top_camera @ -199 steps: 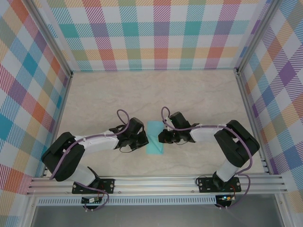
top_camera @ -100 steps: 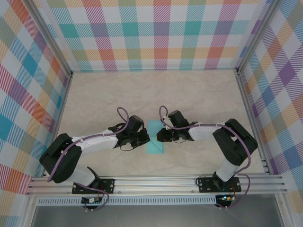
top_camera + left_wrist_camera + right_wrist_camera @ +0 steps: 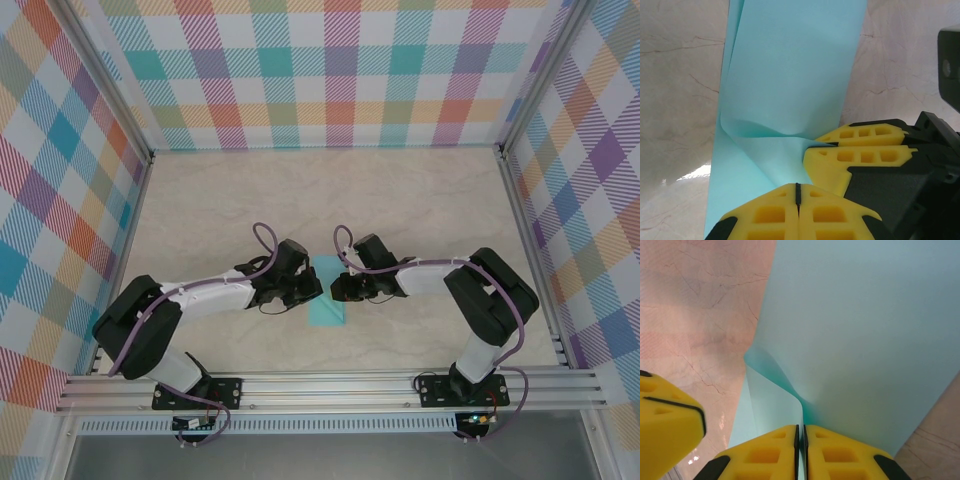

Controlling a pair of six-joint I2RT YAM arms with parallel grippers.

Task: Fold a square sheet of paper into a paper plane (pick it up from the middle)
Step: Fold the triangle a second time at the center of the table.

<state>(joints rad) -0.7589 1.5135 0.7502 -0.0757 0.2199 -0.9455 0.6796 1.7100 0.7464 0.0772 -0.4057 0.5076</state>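
With a raised ridge of the square sheet of paper (image 3: 855,330) between slightly open fingers, the right gripper (image 3: 800,429) stands at the sheet's 3 o'clock edge. The left gripper (image 3: 797,186), fingers pressed together, sits at 9 o'clock; whether it holds paper I cannot tell. The sheet lies buckled near the middle of the table (image 3: 420,200). Pulling apart could tear it; pushing together could set a stray crease.

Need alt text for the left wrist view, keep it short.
A folded light-teal sheet of paper runs up the marbled table, puckered where the right hand meets its edge from the right. The yellow fingers of the left hand are shut at the bottom, at the sheet's left edge.
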